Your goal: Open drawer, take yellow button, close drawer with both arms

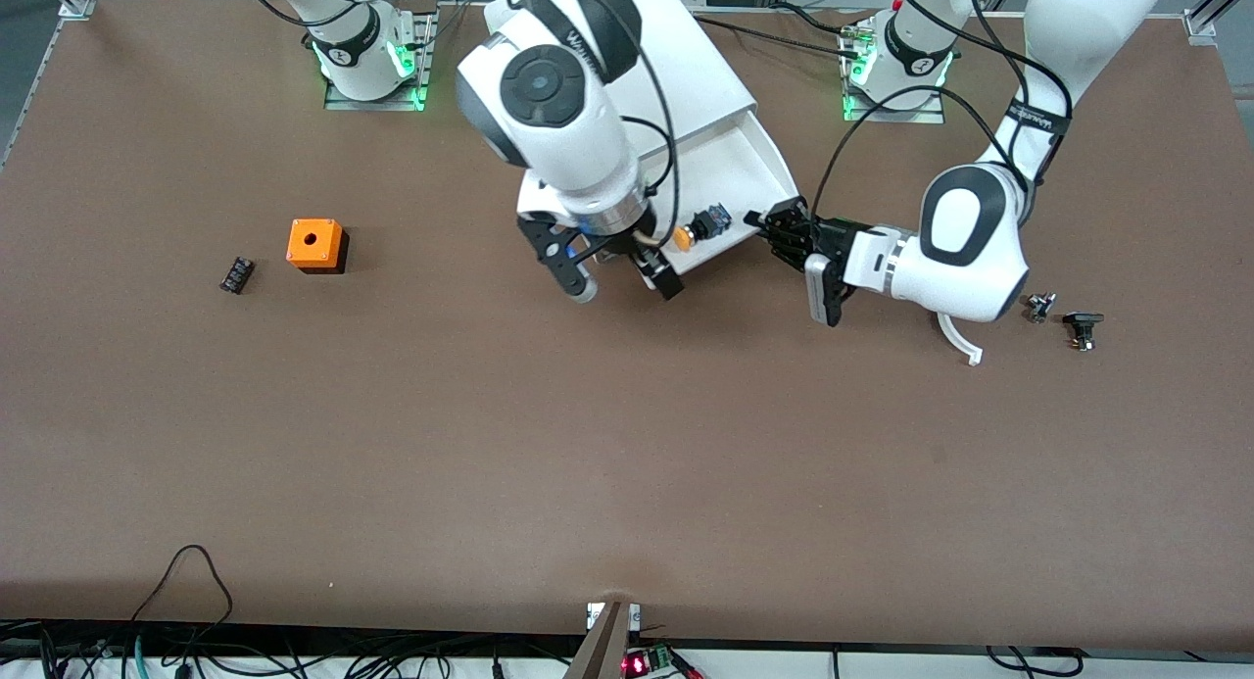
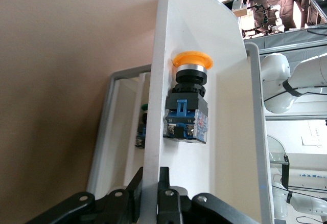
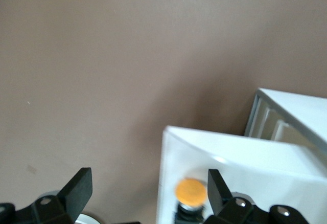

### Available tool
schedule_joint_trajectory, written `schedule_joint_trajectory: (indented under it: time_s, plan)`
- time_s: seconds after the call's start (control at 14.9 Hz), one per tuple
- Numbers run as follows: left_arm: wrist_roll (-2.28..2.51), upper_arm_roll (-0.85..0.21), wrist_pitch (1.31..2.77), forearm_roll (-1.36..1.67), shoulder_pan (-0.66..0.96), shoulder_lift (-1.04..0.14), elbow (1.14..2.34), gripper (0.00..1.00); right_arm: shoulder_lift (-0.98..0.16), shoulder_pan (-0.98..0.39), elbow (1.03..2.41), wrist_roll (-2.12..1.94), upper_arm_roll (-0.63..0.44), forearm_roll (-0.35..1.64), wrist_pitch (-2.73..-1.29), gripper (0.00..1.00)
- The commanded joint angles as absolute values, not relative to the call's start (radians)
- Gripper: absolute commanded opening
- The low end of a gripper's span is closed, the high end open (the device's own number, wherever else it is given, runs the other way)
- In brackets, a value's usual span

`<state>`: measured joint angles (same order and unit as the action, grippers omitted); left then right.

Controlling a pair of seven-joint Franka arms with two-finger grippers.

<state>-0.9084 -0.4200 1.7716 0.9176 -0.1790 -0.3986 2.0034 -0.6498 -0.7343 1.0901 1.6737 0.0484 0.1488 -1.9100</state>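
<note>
The white drawer (image 1: 745,165) stands pulled out of its white cabinet toward the front camera. The button (image 1: 700,226), with an orange cap on a black and blue body, lies on its side in the drawer near the front edge. My left gripper (image 1: 762,221) is shut on the drawer's front edge; in the left wrist view its fingers (image 2: 180,188) pinch that edge (image 2: 158,106), with the button (image 2: 188,101) just past them. My right gripper (image 1: 628,289) hangs open over the drawer's front edge. In the right wrist view the right gripper (image 3: 148,188) straddles the drawer rim (image 3: 168,152), the button's cap (image 3: 190,191) beside one finger.
An orange square box with a hole (image 1: 315,245) and a small black part (image 1: 236,274) lie toward the right arm's end of the table. Two small dark parts (image 1: 1039,307) (image 1: 1083,328) lie toward the left arm's end. Cables hang along the table's front edge.
</note>
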Motion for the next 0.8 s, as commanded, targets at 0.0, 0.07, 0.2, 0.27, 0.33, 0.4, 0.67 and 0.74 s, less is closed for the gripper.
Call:
schedule_joint_trajectory:
  time_s: [0.0, 0.07, 0.2, 0.27, 0.33, 0.4, 0.67, 0.74]
  plan:
    - [-0.905, -0.422, 1.812, 0.854, -0.196, -0.474, 1.924, 0.00, -0.692, -0.791, 1.046, 1.719, 0.031, 0.147, -1.905, 1.00]
    - [-0.905, -0.420, 1.809, 0.841, -0.204, -0.477, 1.915, 0.00, -0.704, -0.807, 1.037, 1.738, 0.031, 0.140, -1.910, 1.00]
    - [-0.904, -0.422, 1.807, 0.827, -0.210, -0.483, 1.908, 0.00, -0.742, -0.830, 1.009, 1.791, 0.031, 0.130, -1.940, 1.00]
    - [-0.904, -0.422, 1.802, 0.827, -0.210, -0.486, 1.907, 0.17, -0.758, -0.837, 1.000, 1.807, 0.031, 0.129, -1.960, 1.00]
    - [-0.904, -0.422, 1.792, 0.827, -0.212, -0.498, 1.899, 0.40, -0.765, -0.844, 0.999, 1.812, 0.031, 0.130, -1.976, 1.00]
    - [-0.910, -0.422, 1.772, 0.827, -0.213, -0.505, 1.888, 0.99, -0.767, -0.845, 0.999, 1.813, 0.031, 0.130, -1.986, 1.00]
    - [-0.850, -0.422, 1.720, 0.827, -0.222, -0.495, 1.873, 1.00, -0.795, -0.867, 0.999, 1.873, 0.031, 0.129, -2.054, 1.00]
    - [-0.810, -0.420, 1.692, 0.821, -0.229, -0.492, 1.852, 1.00, -0.804, -0.868, 0.999, 1.879, 0.031, 0.129, -2.063, 1.00]
